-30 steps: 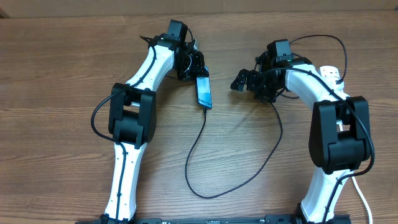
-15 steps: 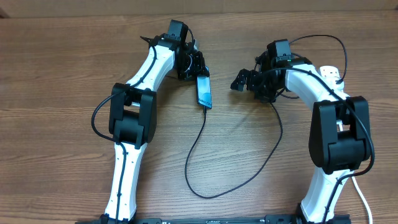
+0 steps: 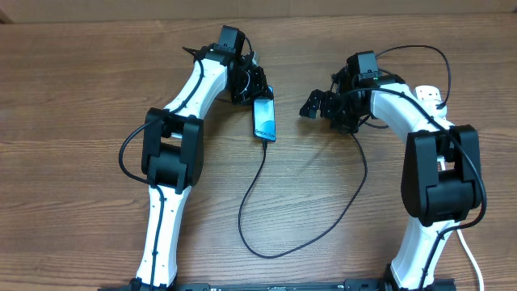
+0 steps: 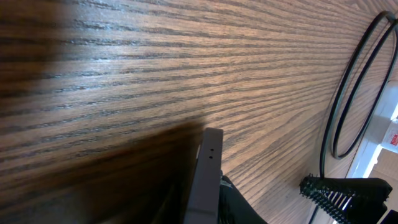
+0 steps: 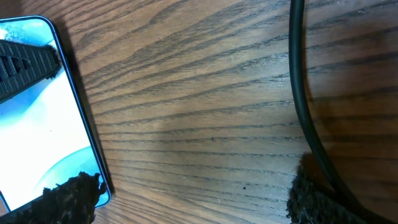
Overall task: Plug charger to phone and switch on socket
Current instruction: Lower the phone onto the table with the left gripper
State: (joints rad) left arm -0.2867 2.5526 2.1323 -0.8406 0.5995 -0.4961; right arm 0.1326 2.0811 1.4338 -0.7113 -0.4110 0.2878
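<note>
Brown wood-grain table (image 3: 81, 73) fills every view, and I read it from the left. My left gripper (image 3: 249, 87) sits at the far short end of the phone (image 3: 264, 121). Its wrist camera gives me only the phone's edge and one toothed pad, so I cannot tell whether those fingers are closed on it or just beside it. The phone lies face up, its long axis running away from me with a slight tilt. The charger (image 3: 250, 190) meets the phone's near short edge, drops toward me, loops round and climbs right to the right gripper (image 3: 315, 105). It looks seated to me, though the joint is too small to be sure. The right gripper is just right of the phone, fingertips (image 5: 314, 193) spread wide with bare wood between them. The cable passes close by one of them and nothing is clamped. Further right, the socket (image 3: 430, 95) shows only as a white corner with a red mark behind the right forearm, so I cannot read its long axis. What remains, I judge, is the switch. It lies right of the right gripper, and the right arm is plainly the nearer. Count: one phone, one charger, one socket, one thick white cord (image 3: 471, 263), two arms
</note>
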